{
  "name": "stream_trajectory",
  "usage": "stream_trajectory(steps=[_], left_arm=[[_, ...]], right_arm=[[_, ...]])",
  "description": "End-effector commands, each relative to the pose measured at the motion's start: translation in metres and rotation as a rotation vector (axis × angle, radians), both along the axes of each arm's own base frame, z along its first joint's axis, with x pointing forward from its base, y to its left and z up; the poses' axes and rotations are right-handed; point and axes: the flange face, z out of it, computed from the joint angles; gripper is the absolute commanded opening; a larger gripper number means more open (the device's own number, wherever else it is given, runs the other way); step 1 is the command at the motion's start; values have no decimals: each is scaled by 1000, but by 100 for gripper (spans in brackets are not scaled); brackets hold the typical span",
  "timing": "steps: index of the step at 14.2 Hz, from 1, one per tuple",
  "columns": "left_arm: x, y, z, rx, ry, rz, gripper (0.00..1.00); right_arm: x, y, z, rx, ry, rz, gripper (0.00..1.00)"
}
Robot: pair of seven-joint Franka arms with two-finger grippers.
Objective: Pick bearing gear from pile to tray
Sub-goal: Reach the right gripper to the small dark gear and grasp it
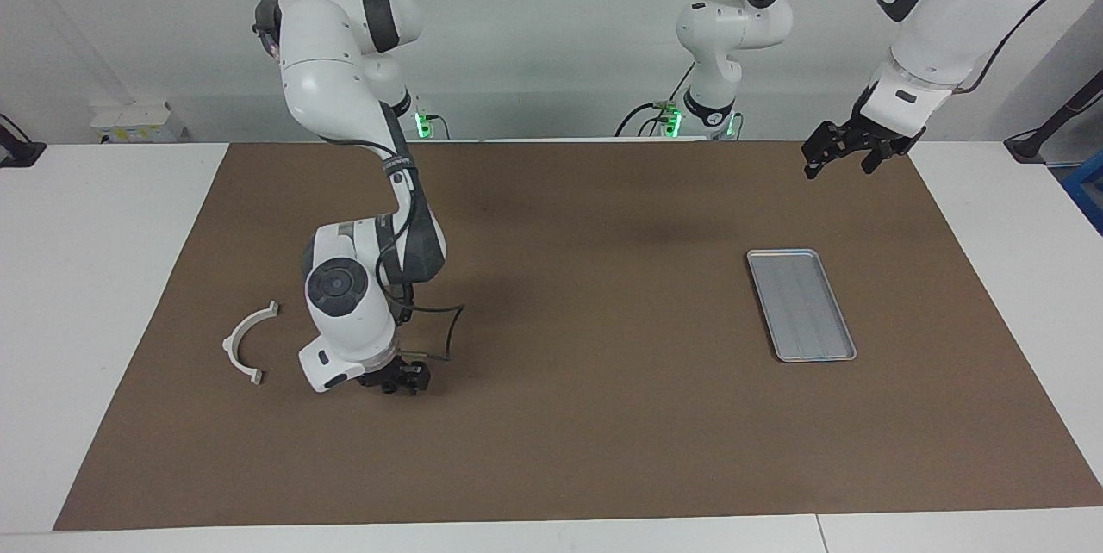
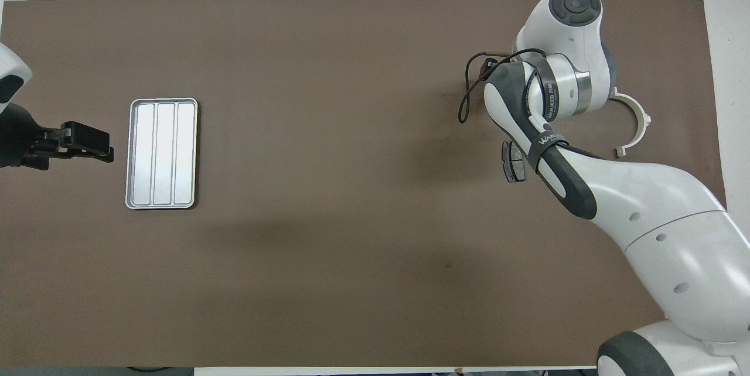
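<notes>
Hunting the bearing gear: none showed, likely hidden under the right pincer [image 1: 401,381], low at the tabletop beside the white arc [image 1: 244,346]; its grip I could not tell. Small, hard and slippery, I judged, so pinch across its rim. Well apart from the arc, the left pincer [image 1: 840,152] waited spread near the tray [image 1: 801,303].

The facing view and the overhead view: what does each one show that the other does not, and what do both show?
Only the facing view shows the right gripper, low at the mat, and both arms' bases. Both views show the dark grey pad-shaped piece, partly covered by the right arm. Both show the tray, with nothing in it, the white curved arc toward the right arm's end, the brown mat, and the left gripper waiting, jaws open, in the air beside the tray.
</notes>
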Motion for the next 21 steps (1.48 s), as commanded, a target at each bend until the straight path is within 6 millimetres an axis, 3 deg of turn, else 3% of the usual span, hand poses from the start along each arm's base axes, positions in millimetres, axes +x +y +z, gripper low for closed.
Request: stream_trajectory(steps=[1,4,8,15,17,19,21], left_arm=[[-7,1,3,12,4,-2,100],[-7,1,3,12,4,-2,100],[-7,1,3,12,4,-2,100],[-7,1,3,12,4,-2,100],[-7,1,3,12,4,-2,100],[-7,1,3,12,4,0,100],[-7,1,3,12,4,-2,100]], right_arm=[[2,-6,2,1,18,-36,73],[2,-9,3,1,24,-41,49],[2,-9,2,19,25,-61,0],[-5,-15,11,-11,95,-54,0],[-7,-11,62,-21,109,-18,0],[-19,8,109,-9,151,5,0],[-43,65,158,-6,173,36,0]])
